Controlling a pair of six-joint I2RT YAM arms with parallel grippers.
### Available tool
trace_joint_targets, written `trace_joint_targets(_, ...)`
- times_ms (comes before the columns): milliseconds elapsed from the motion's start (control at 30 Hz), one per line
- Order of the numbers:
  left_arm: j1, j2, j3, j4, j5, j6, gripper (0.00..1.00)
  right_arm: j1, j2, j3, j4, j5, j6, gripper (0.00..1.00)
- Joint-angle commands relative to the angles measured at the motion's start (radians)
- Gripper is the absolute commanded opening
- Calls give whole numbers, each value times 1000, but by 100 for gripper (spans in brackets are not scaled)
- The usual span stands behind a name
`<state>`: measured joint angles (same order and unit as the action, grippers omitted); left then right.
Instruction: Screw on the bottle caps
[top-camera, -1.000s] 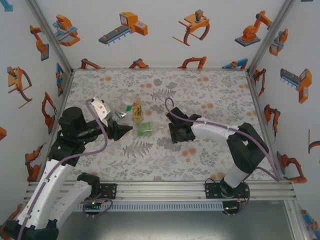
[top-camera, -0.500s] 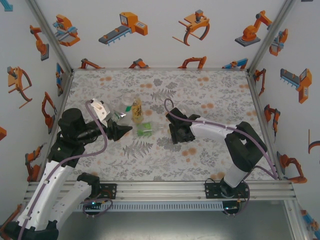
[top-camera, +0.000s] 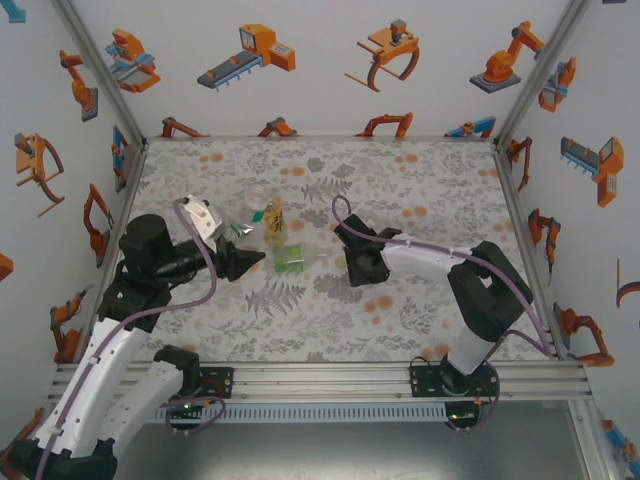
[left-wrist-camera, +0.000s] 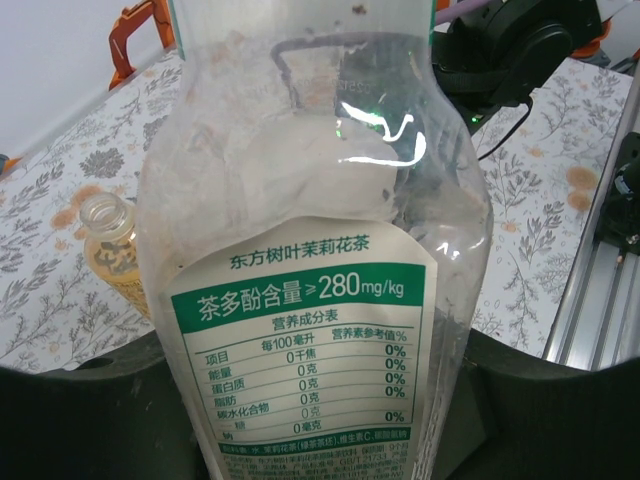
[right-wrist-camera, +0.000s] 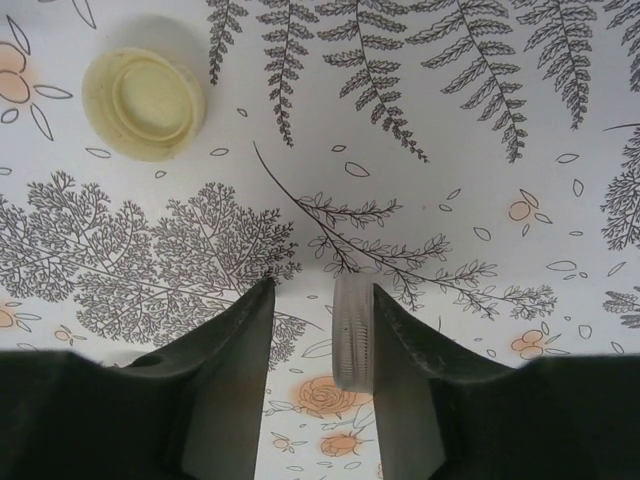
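At the left of the bench (top-camera: 420, 190), the labelled bottle (left-wrist-camera: 310, 250) is gripped low on its body by the left claw (top-camera: 240, 262), whose jaws are closed against its sides. The bottle's long axis is seen running straight up the left wrist view, with its mouth cut off by the top of the frame. Just beside it the amber bottle (top-camera: 273, 222) is stood upright with its neck bare, and the green bottle (top-camera: 290, 258) is seen a little nearer the arms. Further right, apart from all three, the right claw (right-wrist-camera: 322, 290) is set low at the bench with its jaws narrow around the white cap (right-wrist-camera: 352, 335). The cap is stood on its ribbed edge, its axis lying level across the jaws. It is touched by the finger on the right of the wrist view, while a slim gap is left on the other side, so a firm grip cannot be claimed yet. The yellow cap (right-wrist-camera: 145, 103) is seen lying flat beyond the claw, to the left in that view. The coming move is judged to turn on one relation: both caps lie to the right of the bottles and nearer the right arm, so the white cap must be pinched and carried leftward to an open neck.
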<state>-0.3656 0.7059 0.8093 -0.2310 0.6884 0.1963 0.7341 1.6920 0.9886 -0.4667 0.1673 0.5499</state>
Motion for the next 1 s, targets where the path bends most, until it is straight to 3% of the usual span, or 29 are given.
trace_joint_targets(0, 6, 0, 3, 28, 6, -8, 3, -21, -9, -37, 7, -15, 15, 33)
trace_joint_targets(200, 6, 11, 5, 25, 8, -7, 3, -67, -49, -84, 90, -118, 31, 18)
trace_joint_targets(600, 5, 23, 2, 34, 9, -15, 3, -235, -117, -277, 476, -503, 166, 17)
trace_joint_targets(967, 5, 33, -1, 48, 12, -24, 3, -265, -139, -302, 295, -353, 91, 35)
